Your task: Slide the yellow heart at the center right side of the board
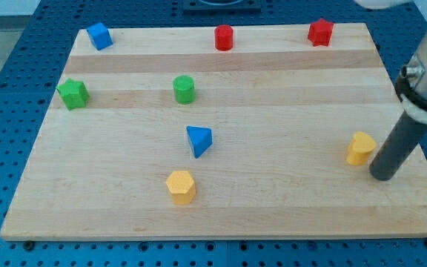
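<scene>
Eight blocks: two each yellow, blue, green, red. My tip (382, 176), fingerless, sits just right of yellow heart (360, 148), near board's (288, 208) right edge.

**Lighting and picture quality, single camera view**

Illumination bright, even, diffuse; appears to come from overhead. Pale wooden board (221, 133) evenly lit, grain bands legible, no hard glare. Shadows short and soft: small yellow heart-shaped block (360, 148) and orange-yellow hexagonal block (180, 186) each cast a faint dark edge at the base. Dark cylindrical rod ending in my tip (383, 177) carries a weak vertical sheen. Block edges slightly soft; resolution low. Board outline shows perspective taper toward the view's top.
</scene>
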Robot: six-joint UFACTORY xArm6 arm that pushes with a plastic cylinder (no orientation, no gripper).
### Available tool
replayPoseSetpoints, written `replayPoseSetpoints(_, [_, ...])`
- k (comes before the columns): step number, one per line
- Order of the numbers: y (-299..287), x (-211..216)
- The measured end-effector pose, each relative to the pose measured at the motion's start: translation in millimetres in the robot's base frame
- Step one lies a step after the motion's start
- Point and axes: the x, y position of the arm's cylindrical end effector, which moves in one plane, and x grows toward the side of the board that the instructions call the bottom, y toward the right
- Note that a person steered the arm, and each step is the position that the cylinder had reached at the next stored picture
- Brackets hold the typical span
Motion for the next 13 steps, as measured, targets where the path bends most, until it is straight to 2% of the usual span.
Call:
replayPoseSetpoints(1, [-38, 1])
replayPoseSetpoints(2, [-42, -25])
replayPoseSetpoints(3, [-10, -66])
replayPoseSetpoints(4, [-32, -57])
replayPoseSetpoints(5, [-42, -27])
replayPoseSetpoints(6, [-4, -20])
replayPoseSetpoints(7, [33, -46])
replayPoseSetpoints(8, [28, -95])
replayPoseSetpoints(11, [37, -82])
replayPoseSetpoints(13, [37, -110])
